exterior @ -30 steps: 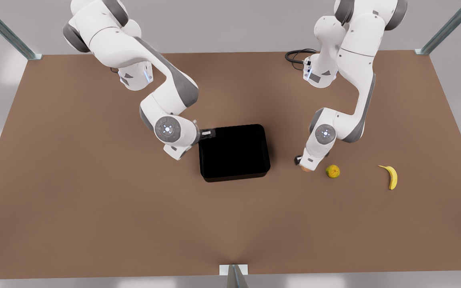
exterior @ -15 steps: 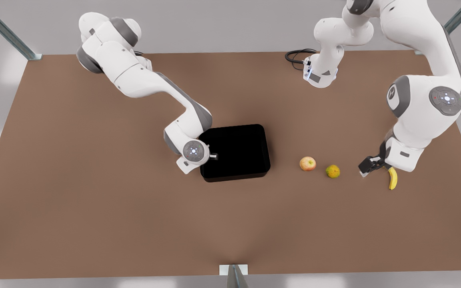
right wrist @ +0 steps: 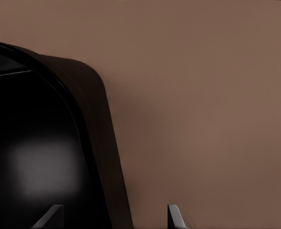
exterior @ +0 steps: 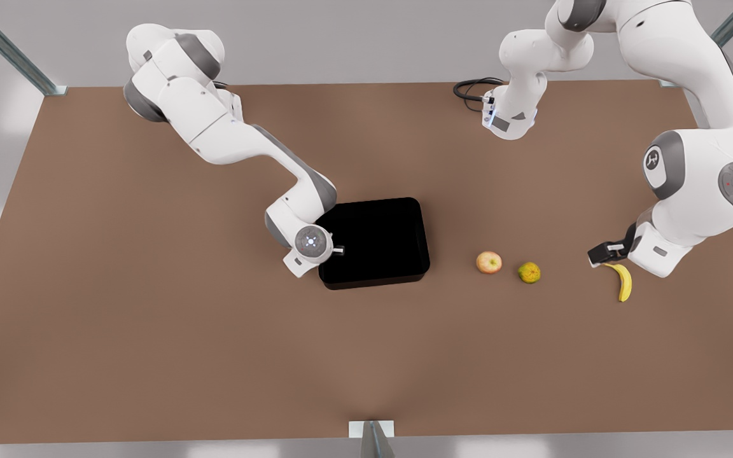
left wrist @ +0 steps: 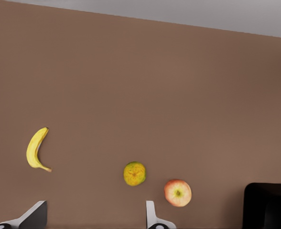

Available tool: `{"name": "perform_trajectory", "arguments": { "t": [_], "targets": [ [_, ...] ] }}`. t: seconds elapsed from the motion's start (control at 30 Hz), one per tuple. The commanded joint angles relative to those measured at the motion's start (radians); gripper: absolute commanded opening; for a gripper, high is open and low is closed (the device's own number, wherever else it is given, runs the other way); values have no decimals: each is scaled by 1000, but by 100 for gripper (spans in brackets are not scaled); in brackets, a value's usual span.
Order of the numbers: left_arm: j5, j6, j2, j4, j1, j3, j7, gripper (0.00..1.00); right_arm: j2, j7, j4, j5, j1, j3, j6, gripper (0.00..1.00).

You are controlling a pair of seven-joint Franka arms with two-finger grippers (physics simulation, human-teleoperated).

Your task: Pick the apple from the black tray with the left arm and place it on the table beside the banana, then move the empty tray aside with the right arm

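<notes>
Front view shows the apple [exterior: 488,261] on the table [exterior: 150,331] at the tray's [exterior: 373,243] 3 o'clock, left gripper [exterior: 600,252] open and empty, while right gripper [exterior: 339,249], open, straddles the unmoved tray's wall.

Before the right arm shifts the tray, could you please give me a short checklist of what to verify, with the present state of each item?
1. Apple out of the black tray and on the table: ok.
2. Apple beside the banana: not ok; the yellow-green fruit lies between them.
3. Tray empty: ok in the front view.
4. Left gripper open and holding nothing, near the banana: ok.
5. Right gripper at the tray wall on the front view's left, fingers open astride it: ok.
6. Right gripper's fingers closed on the wall: not ok, not yet.
</notes>
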Motion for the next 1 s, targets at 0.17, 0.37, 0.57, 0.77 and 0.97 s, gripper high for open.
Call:
{"name": "perform_trajectory", "arguments": {
  "t": [0.17,0.37,0.57,0.77,0.97],
  "targets": [
    [1,-7,-1,-4,0,0,171,100,-3,-139,1,11,-13,0,30,36],
    [1,-9,-1,-4,0,0,170,100,-3,-136,4,14,-13,0,27,25],
    [1,-12,-1,-5,0,0,170,100,-15,-137,12,51,-15,0,13,14],
    [1,-12,-1,-7,0,0,171,100,-86,-222,15,91,-33,-7,-128,8],
    [3,-13,-1,-5,0,0,171,100,-201,-556,15,170,-93,-116,-387,8]
  ]
}}
